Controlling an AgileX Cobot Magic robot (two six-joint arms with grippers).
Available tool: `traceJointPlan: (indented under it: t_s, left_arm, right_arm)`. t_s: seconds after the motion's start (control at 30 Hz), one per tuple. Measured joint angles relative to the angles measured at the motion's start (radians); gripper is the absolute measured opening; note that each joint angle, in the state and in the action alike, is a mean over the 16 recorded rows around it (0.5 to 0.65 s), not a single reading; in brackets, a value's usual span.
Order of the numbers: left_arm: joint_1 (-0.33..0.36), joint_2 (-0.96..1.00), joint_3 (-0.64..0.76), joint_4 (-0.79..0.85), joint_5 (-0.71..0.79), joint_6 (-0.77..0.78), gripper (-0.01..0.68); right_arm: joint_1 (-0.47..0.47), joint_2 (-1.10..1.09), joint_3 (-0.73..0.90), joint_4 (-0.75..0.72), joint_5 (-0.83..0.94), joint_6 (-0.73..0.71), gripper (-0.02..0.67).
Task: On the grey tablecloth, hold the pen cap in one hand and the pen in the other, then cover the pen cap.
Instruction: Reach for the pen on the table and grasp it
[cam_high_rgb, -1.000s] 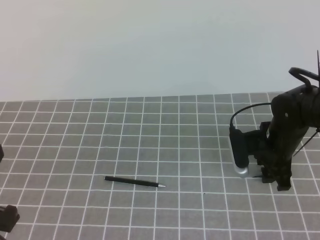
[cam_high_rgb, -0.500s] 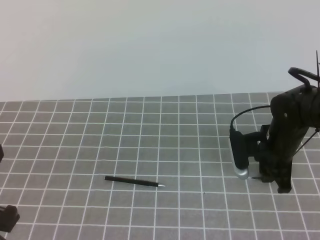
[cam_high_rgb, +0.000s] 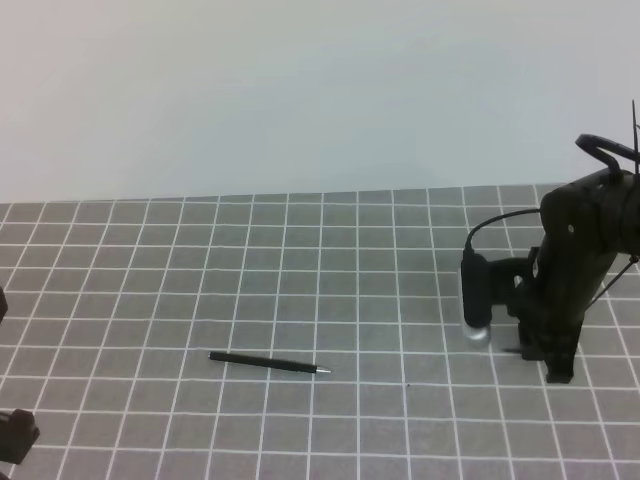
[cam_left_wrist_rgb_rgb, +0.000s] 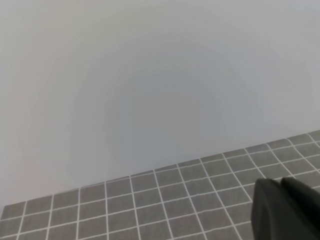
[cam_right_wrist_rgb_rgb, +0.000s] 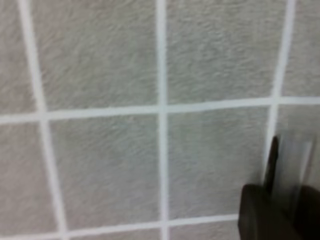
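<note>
The pen cap (cam_right_wrist_rgb_rgb: 292, 160) shows in the right wrist view as a short translucent tube with a dark edge, standing out of the closed tips of the right gripper (cam_right_wrist_rgb_rgb: 277, 210) at about 5 o'clock in that picture; it appears pinched there, though blur leaves the exact contact unclear. In the high view the right gripper (cam_high_rgb: 555, 365) sits at 3 o'clock on the grey tablecloth (cam_high_rgb: 300, 260), tips down close to the cloth, and the cap is too small to make out.

The pen (cam_high_rgb: 268, 362) lies flat on the tablecloth towards 7 o'clock, well apart from the right arm, its silvery tip pointing to 3 o'clock. Nothing touches it.

The left gripper (cam_left_wrist_rgb_rgb: 287, 207) shows only as dark fingertips pressed together at 5 o'clock of its own view, closed on nothing.

Both pieces look very light and rigid, probably smooth plastic. The cap is small and likely to twist or pop out of a pinch, so a grip across its closed end, leaving the mouth free, seems best. The pen is thin and low against the cloth and may roll; I would take it across the barrel near the middle or rear, keeping the tip end clear for the cap.
</note>
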Motion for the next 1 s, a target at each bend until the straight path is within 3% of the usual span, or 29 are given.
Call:
traceJointPlan:
  t_s: [0.3,0.53,0.77,1.0]
  left_arm:
    - [0.000,0.002,-0.006,-0.005,0.014,0.000,-0.003]
    - [0.000,0.043,-0.094,-0.055,0.218,0.065,-0.003]
    - [0.000,0.163,-0.305,-0.217,0.565,0.309,-0.003]
    - [0.000,0.382,-0.533,-0.454,0.909,0.707,-0.003]
  right_arm:
    - [0.000,-0.063,-0.124,0.029,0.131,0.062,-0.004]
    - [0.000,-0.121,-0.245,0.099,0.271,0.080,-0.004]
    - [0.000,-0.162,-0.315,0.187,0.373,0.088,-0.004]
    - [0.000,-0.178,-0.325,0.243,0.422,0.078,-0.004]
